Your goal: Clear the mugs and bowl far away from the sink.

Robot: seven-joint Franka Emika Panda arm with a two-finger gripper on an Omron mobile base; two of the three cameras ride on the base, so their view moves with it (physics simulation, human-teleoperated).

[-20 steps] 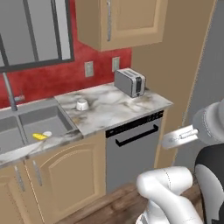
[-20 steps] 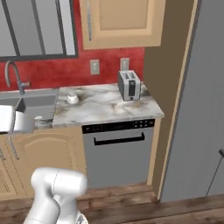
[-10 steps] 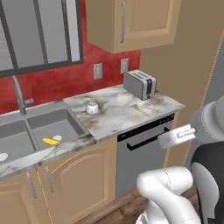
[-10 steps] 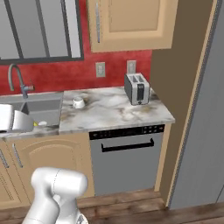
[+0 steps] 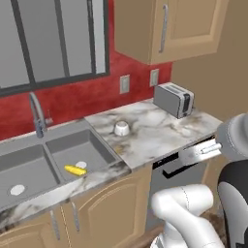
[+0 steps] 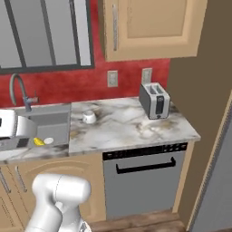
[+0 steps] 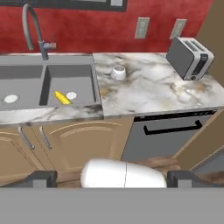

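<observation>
A squat white mug (image 5: 121, 128) (image 6: 89, 117) (image 7: 118, 72) stands upright on the marble counter (image 5: 155, 135), just right of the sink. The dark grey two-basin sink (image 5: 89, 145) (image 6: 54, 123) (image 7: 72, 78) has a curved faucet (image 5: 37, 114) (image 7: 34, 27) behind it. My gripper (image 7: 114, 179) hangs well in front of the counter, out over the floor and far from the mug. It is open, with nothing between its fingertips (image 7: 43, 178). The bowl is out of view.
A small yellow object (image 5: 75, 170) (image 7: 62, 98) lies in the right basin by the drain. A silver toaster (image 5: 173, 100) (image 6: 154, 100) (image 7: 189, 57) stands at the counter's right end. A dishwasher (image 6: 142, 179) and wooden cabinet doors (image 7: 78, 140) sit below, wall cabinets above.
The base has driven, so the whole scene has shifted right in the pictures and more of the sink shows. The mug has not moved on the counter. The gripper stays open.
</observation>
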